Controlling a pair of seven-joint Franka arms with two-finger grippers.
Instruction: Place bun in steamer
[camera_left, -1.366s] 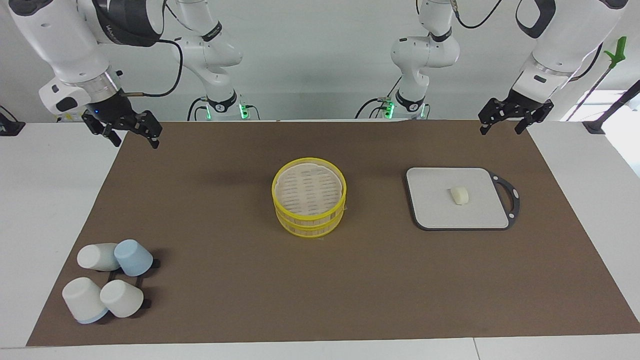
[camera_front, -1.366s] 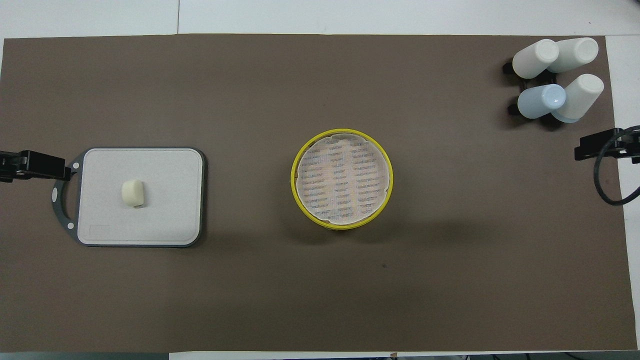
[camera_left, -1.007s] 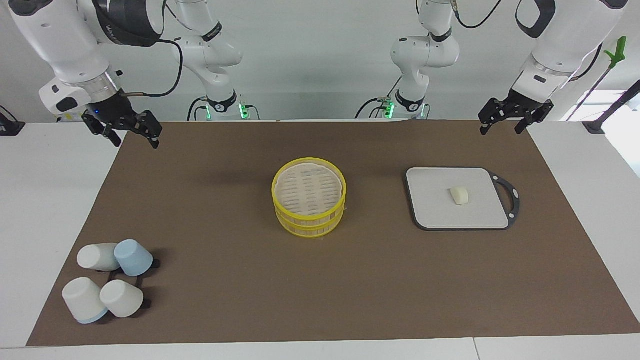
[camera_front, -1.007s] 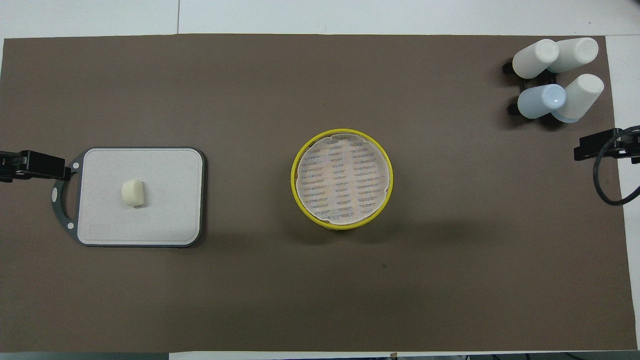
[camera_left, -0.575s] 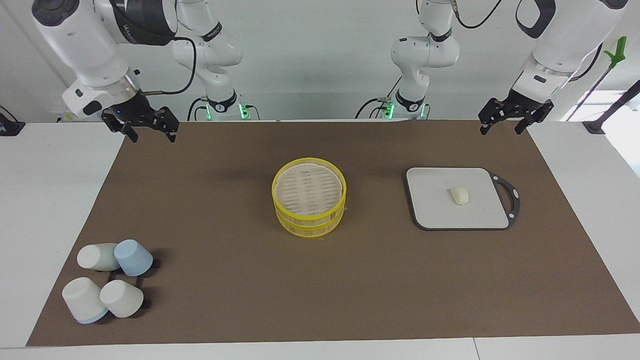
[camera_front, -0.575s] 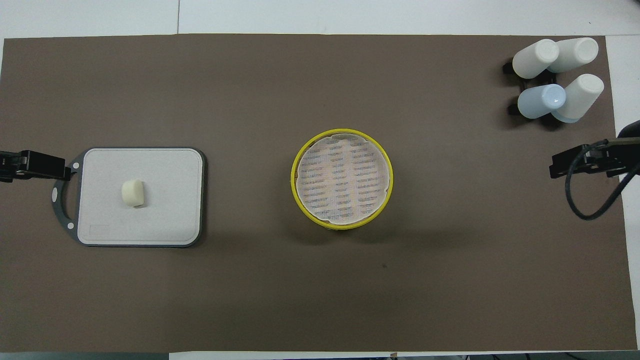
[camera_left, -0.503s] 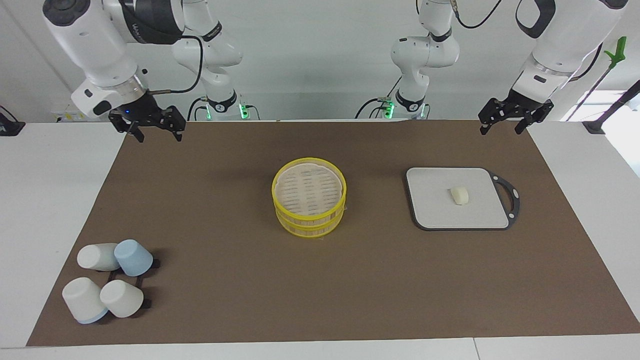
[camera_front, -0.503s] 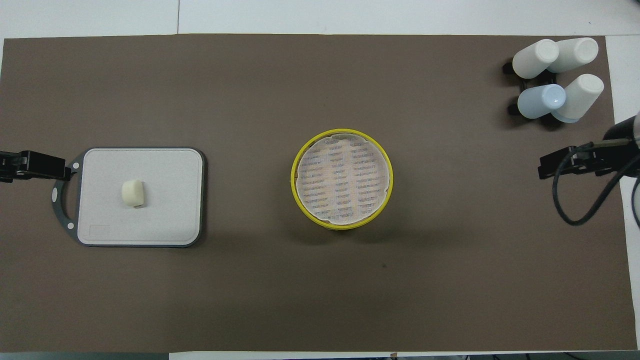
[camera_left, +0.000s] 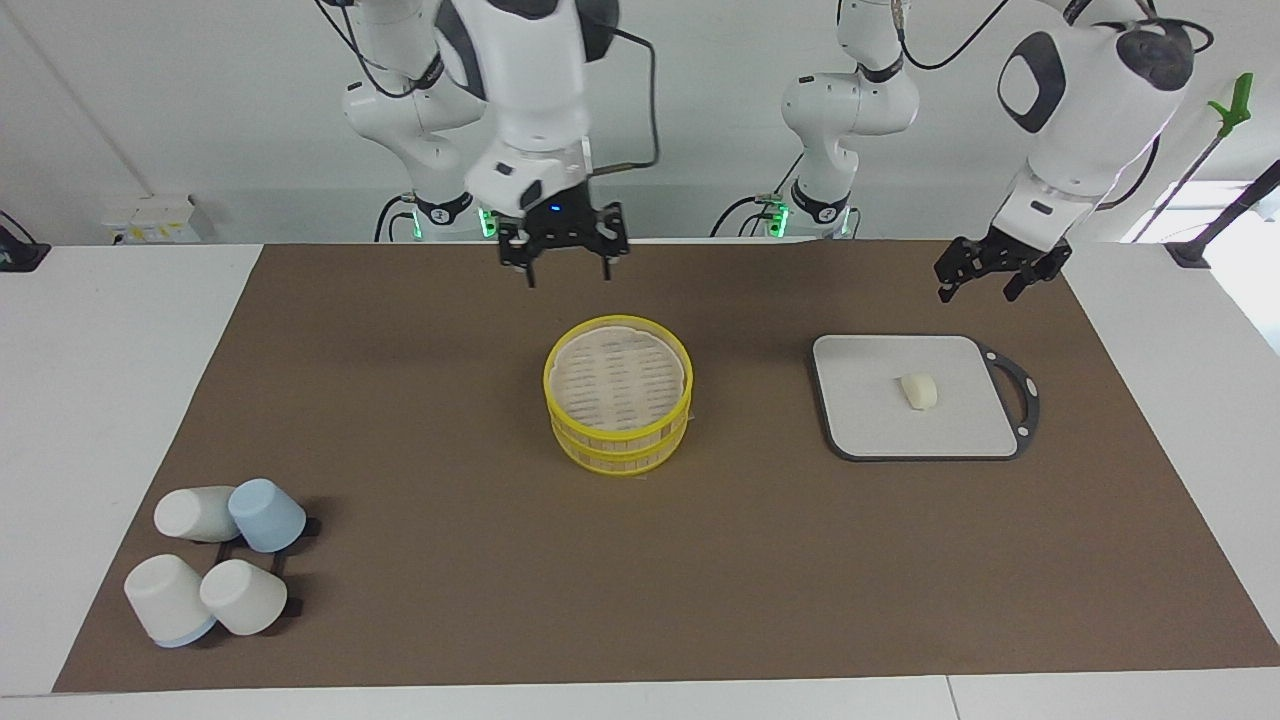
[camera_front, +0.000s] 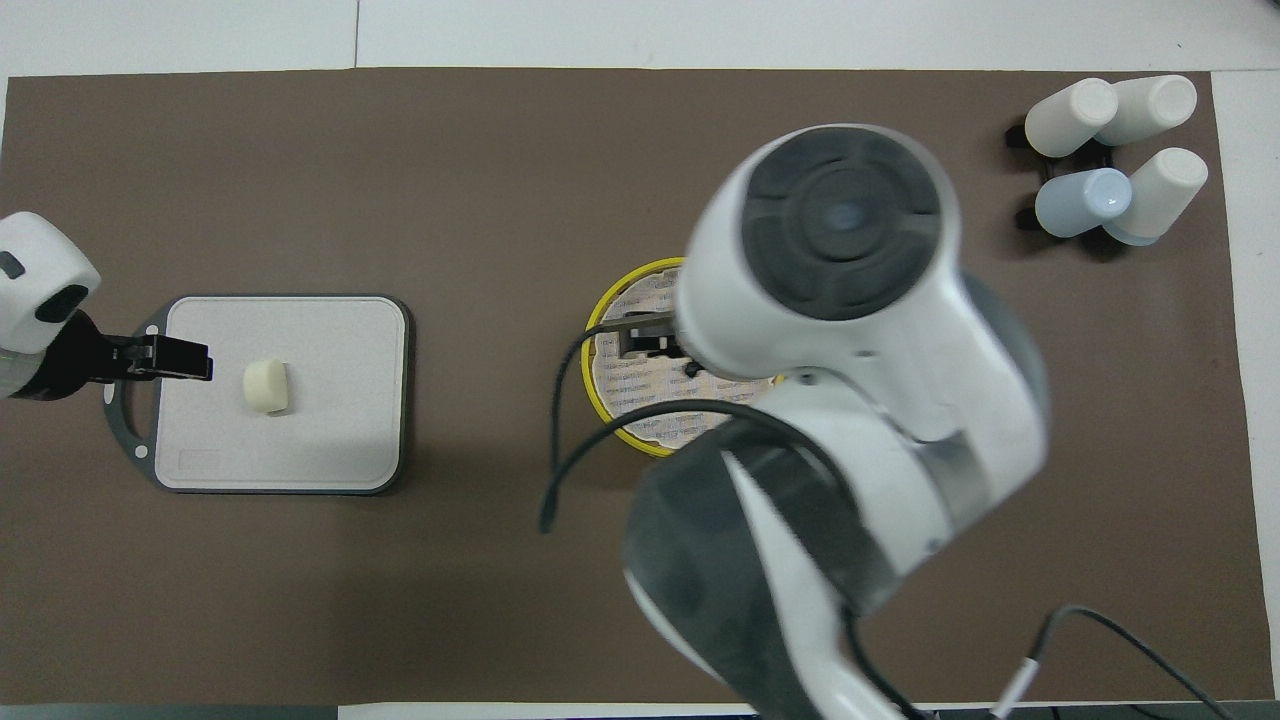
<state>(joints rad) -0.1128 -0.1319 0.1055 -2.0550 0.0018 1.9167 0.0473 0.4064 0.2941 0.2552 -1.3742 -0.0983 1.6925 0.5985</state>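
Right claw (camera_left: 565, 263) hangs released above the steamer (camera_left: 618, 408); left claw (camera_left: 985, 277), released, hovers over the board (camera_left: 870, 400).

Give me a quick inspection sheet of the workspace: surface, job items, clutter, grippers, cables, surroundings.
Surface: brown mat on a white table.
Job's things: bun lies on the grey board, toward the left arm's end; steamer at mid-mat, no lid on.
Clutter: four cups on a black rack, toward the right arm's end.
Grippers: right gripper up in the air above the steamer, jaws open, empty; left gripper over the mat by the board's edge nearest the robots, jaws open, empty.
Cables: black cable loops off the right arm over the steamer.
Surroundings: white wall, arm bases with green lights.
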